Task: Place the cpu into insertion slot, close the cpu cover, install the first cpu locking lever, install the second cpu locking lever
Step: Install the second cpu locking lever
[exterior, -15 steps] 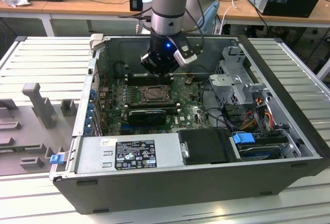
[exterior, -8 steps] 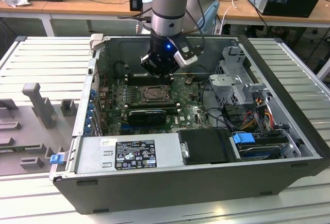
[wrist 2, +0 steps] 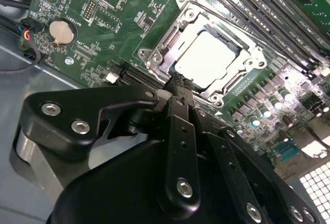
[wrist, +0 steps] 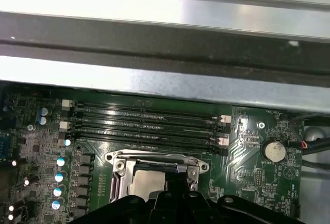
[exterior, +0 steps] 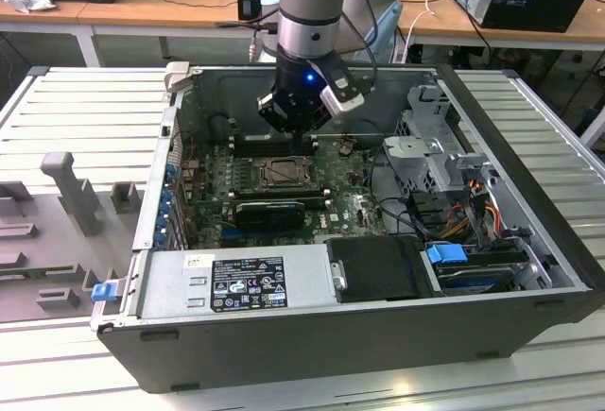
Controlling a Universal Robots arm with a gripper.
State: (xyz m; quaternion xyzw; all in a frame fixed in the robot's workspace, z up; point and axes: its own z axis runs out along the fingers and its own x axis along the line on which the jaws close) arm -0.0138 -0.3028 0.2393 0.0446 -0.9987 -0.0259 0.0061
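Above the socket: pretty much taken, the gripper (exterior: 301,120) hangs right over the insertion slot (exterior: 281,174), fingertips down at its rim in the second wrist view.
Socket itself: cpu (wrist 2: 207,58) lies flat inside the silvery frame, nothing tall on it.
Far side: rows of long black memory slots (wrist: 147,123) run just beside the socket, then the case wall (wrist: 165,44) right behind them, so tight there.
Exterior view's right: drive cage (exterior: 430,151) plus a tangle of cables (exterior: 473,198), crowded.
Near side: power supply box (exterior: 241,281) blocks low approach.
Exterior view's left: board is mostly low parts, roomier.
Top: case is open, straight down works.
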